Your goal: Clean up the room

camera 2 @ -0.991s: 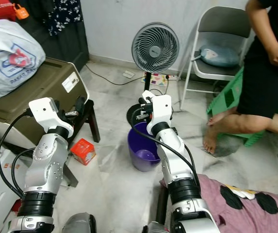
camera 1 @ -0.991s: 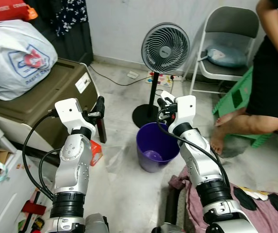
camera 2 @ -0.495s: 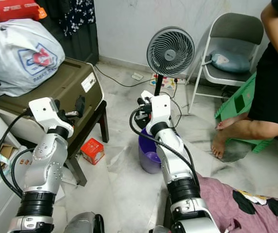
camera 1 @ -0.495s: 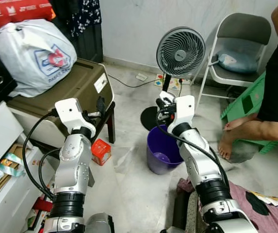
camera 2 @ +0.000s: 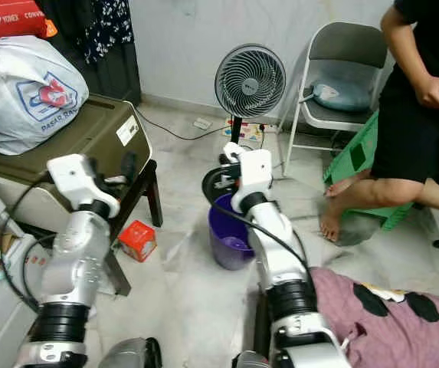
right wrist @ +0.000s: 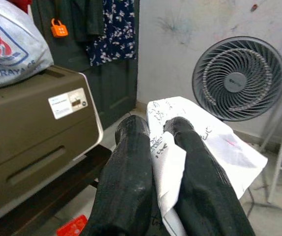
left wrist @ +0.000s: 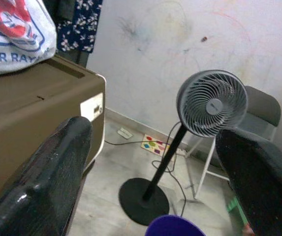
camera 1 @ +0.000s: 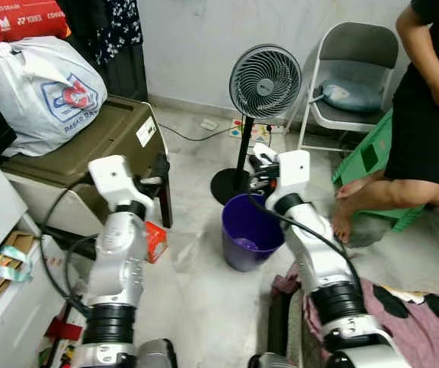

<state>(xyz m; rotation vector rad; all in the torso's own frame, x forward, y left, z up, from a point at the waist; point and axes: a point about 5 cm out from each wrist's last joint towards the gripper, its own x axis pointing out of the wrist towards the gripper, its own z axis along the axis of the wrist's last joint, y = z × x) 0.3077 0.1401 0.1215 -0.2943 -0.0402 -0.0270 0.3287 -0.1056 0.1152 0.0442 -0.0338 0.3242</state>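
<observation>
Bucket (camera 1: 250,238) on the floor (camera 1: 196,299) between both arms, fan (camera 1: 263,80) just behind it, chair (camera 1: 349,84) right of the fan, person (camera 1: 426,115) at far right, cabinet (camera 1: 81,149) at left with bag (camera 1: 39,88) on top, small box (camera 1: 155,239) beside the cabinet's foot.

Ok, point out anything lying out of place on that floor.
A small red box lies on the floor beside the dark bench's leg, and a pink blanket is heaped at the robot's feet. The right gripper is clamped on a sheet of paper.
</observation>
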